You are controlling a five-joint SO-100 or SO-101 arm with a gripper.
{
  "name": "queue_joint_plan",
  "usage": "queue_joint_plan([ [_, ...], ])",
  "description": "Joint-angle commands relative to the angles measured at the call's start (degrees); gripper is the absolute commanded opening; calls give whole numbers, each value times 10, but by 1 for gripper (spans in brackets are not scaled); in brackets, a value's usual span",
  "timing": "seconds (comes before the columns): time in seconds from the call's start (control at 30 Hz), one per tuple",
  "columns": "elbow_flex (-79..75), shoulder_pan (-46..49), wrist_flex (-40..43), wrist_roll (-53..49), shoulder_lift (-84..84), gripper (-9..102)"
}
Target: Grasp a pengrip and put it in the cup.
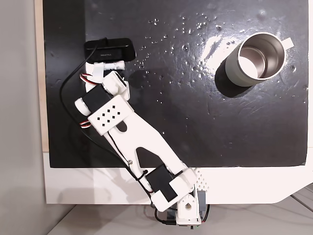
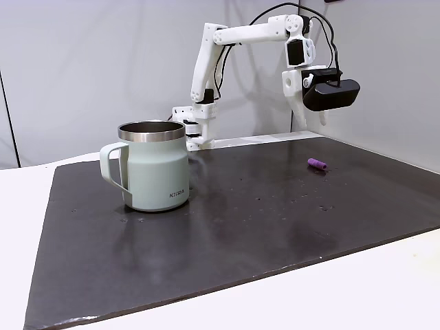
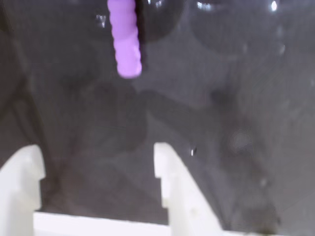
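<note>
"Why is the claw (image 3: 96, 160) wide open?"
"It has nothing yet. The pengrip (image 3: 125, 39) lies on the tabletop (image 2: 275, 227), top middle of the wrist view."
"And the cup (image 2: 152, 167)?"
"Far away, left in the side view, waiting."

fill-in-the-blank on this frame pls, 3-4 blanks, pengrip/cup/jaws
1. The pengrip lying on the black mat is coloured ____.
2. The gripper hovers over the mat with its jaws ____.
3. Inside, the cup holds ____.
4. In the wrist view the pengrip lies beyond the jaws, not ____ them.

Missing words: purple; open; nothing; between
</note>
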Motion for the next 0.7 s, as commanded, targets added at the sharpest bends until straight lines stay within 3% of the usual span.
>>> queue_joint_plan([
  [0.0, 28, 12, -55, -18, 20, 23],
  [0.27, 95, 24, -145, -42, 4, 23],
  [0.67, 95, 25, -202, -56, -61, 23],
])
